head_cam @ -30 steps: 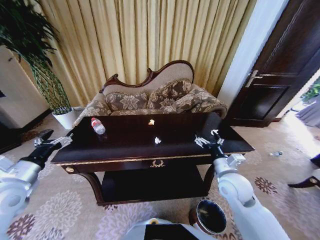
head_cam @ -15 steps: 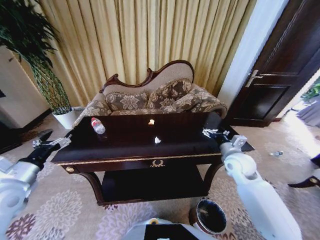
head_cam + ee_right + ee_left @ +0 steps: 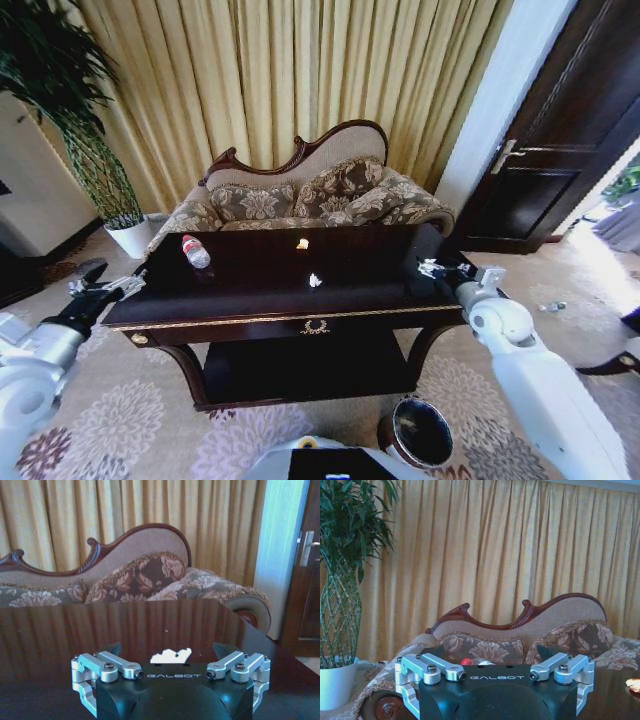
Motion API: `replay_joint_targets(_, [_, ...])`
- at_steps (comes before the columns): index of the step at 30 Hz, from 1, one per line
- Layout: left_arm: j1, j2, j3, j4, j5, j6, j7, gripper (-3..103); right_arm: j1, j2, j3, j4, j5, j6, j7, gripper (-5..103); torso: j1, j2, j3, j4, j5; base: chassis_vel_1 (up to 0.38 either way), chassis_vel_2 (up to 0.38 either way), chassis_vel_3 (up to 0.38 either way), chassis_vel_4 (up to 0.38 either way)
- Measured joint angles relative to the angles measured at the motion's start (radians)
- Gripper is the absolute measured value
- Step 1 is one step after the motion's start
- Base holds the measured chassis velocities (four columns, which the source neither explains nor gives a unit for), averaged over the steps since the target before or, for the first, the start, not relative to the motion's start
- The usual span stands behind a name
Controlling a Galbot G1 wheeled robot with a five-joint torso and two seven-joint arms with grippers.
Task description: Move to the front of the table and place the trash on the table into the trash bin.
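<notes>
I see the worktop (image 3: 300, 290) ahead, bin (image 3: 421, 432) on the floor front-right. My right hand (image 3: 432, 268) hovers over the worktop's right end, fingers apart, white scrap (image 3: 171, 655) just ahead. Left hand (image 3: 108, 288) off the left end, fingers apart. Yellow scrap (image 3: 303, 243) mid-worktop, farther back.

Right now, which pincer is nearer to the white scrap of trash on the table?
Right. The right pincer hovers over the table's right end, beside the white scrap. The left pincer is off the table's left end, farther away.
</notes>
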Motion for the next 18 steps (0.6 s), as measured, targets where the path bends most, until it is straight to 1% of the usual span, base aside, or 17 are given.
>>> replay_joint_targets(10, [0.000,0.002,0.000,-0.005,0.000,0.000,-0.001,100,0.052,0.009,-0.027,-0.082,-0.010,-0.017,0.024,100,0.000,0.000,0.000,-0.0002,0.0000,0.000,0.000,0.000,0.000])
replay_joint_targets(18, [-0.002,0.002,0.003,-0.003,0.000,0.000,-0.001,100,0.062,0.013,-0.029,-0.119,-0.027,-0.005,0.029,100,0.000,0.000,0.000,-0.0001,-0.0001,0.000,0.000,0.000,0.000])
